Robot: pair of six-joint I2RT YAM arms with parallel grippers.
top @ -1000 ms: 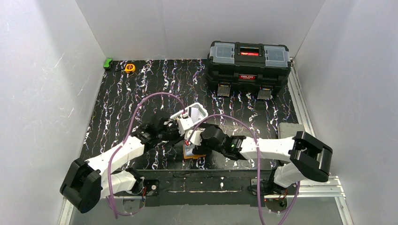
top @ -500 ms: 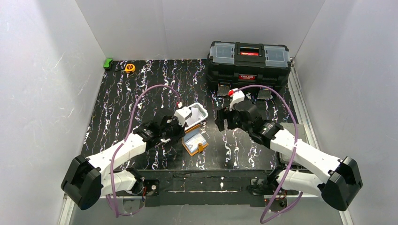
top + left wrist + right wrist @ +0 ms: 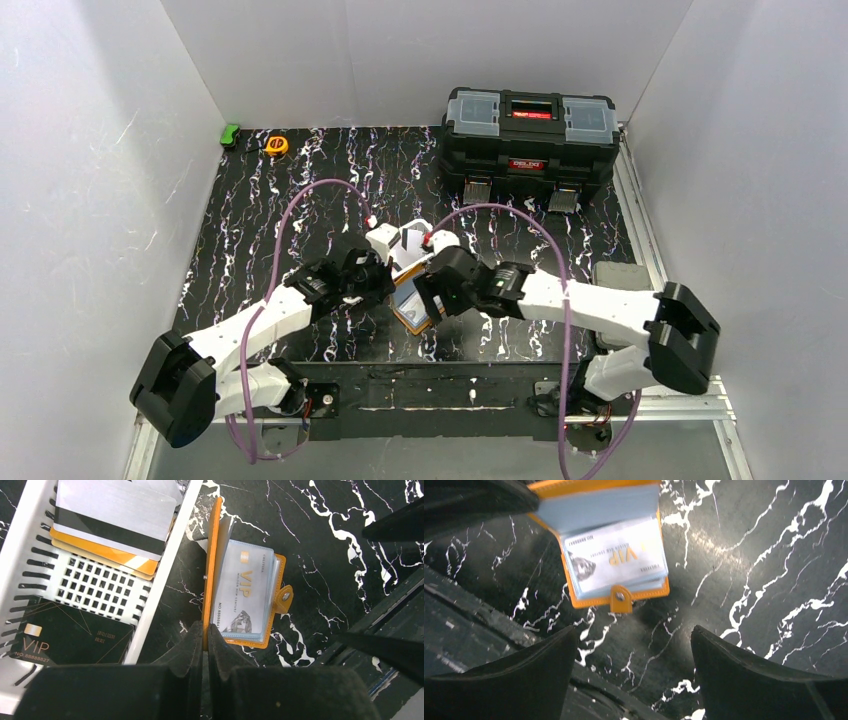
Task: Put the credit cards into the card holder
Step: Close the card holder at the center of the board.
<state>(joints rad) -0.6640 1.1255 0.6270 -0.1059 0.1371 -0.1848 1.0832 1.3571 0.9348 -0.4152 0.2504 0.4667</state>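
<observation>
The card holder (image 3: 245, 592) is a small orange wallet lying open on the black marbled table, with a pale VIP card showing in its clear pocket. My left gripper (image 3: 205, 630) is shut on the holder's orange cover (image 3: 211, 565), which stands upright on edge. In the white slotted basket lie more credit cards: a silver one with a black stripe (image 3: 112, 515), an orange one (image 3: 115, 555) under it and a black VIP card (image 3: 65, 637). My right gripper (image 3: 634, 645) hangs open just in front of the holder's snap tab (image 3: 620, 599), holding nothing. From above, both grippers meet at the card holder (image 3: 412, 308).
The white basket (image 3: 165, 570) sits just behind the holder. A black toolbox (image 3: 530, 140) stands at the back right. A yellow tape measure (image 3: 276, 145) and a green object (image 3: 230, 135) lie at the back left corner. The dark metal rail (image 3: 469, 635) runs along the table's near edge.
My right arm, which stood back near the toolbox half a second ago, has swung in again over the card holder. The left gripper keeps its grip on the cover.
</observation>
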